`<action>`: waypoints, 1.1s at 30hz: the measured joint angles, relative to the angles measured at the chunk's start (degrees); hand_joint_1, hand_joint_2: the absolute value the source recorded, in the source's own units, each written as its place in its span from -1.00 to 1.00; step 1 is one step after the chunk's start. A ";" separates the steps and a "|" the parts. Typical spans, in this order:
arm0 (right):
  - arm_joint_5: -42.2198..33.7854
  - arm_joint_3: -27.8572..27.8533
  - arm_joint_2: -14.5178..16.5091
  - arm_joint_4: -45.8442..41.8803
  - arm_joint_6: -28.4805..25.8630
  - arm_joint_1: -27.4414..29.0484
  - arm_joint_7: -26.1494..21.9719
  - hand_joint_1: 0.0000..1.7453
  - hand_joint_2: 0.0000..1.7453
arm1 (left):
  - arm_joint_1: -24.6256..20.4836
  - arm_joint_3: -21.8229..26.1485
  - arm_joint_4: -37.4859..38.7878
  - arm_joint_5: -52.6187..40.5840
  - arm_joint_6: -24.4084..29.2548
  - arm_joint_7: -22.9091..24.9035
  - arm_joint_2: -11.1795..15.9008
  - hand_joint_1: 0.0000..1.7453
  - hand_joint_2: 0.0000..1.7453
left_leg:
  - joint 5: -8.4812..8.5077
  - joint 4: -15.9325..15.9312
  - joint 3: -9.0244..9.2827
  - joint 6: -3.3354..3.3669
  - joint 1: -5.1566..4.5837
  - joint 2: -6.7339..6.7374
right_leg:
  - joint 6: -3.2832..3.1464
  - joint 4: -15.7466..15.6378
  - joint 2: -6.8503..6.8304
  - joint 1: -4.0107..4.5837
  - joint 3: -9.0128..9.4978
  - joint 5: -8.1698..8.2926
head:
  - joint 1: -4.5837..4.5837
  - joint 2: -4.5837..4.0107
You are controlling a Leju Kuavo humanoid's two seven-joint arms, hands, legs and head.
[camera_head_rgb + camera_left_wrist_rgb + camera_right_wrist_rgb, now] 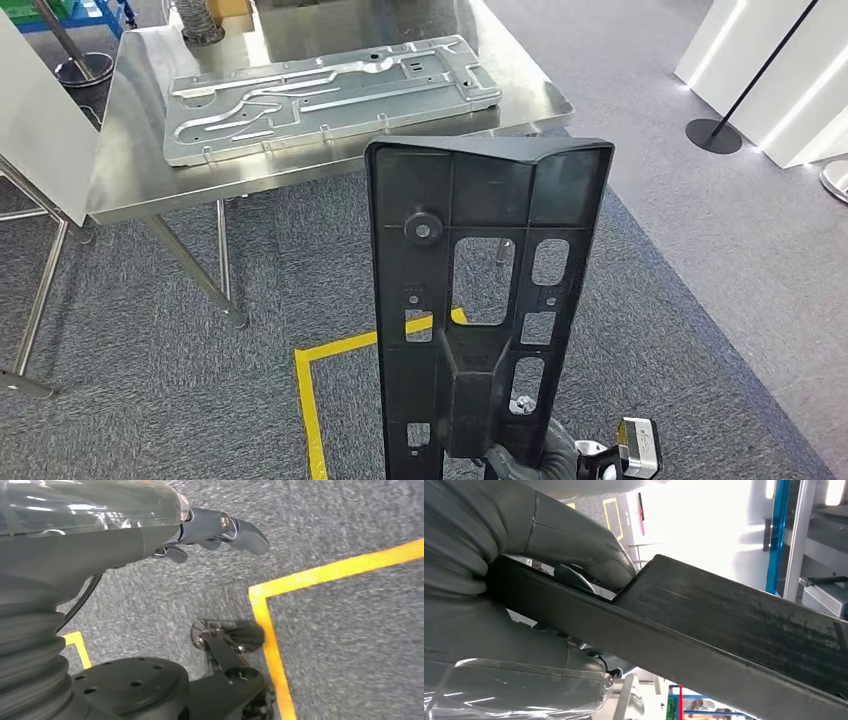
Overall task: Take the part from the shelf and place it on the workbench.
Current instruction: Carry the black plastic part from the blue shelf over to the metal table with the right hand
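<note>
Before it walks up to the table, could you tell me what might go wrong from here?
1. The right hand grips the tall black part only at its lower end, so it could tip or slip.
2. The metal panel covers much of the workbench; the part could strike it.
3. The part blocks the head view ahead.

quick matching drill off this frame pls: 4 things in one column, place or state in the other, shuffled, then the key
Things
1. black plastic part
2. stamped metal panel
3. left hand
4. yellow floor tape

Place or state
A. lies flat on the steel workbench
B. hangs over the grey carpet, holding nothing
C. held upright by the right hand
D. marks a corner on the carpet

Pairs: 1-C, 2-A, 3-B, 4-D
</note>
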 joint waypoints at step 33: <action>-0.01 -0.90 -0.22 1.35 0.23 -0.19 -0.70 1.00 1.00 | -0.53 0.07 0.00 -0.43 -0.34 0.32 -0.27 -1.00 1.00 | -0.89 -0.25 1.24 -1.01 -0.09 -0.03 | -0.34 -5.60 -0.01 0.13 2.63 2.18 | 0.01 0.00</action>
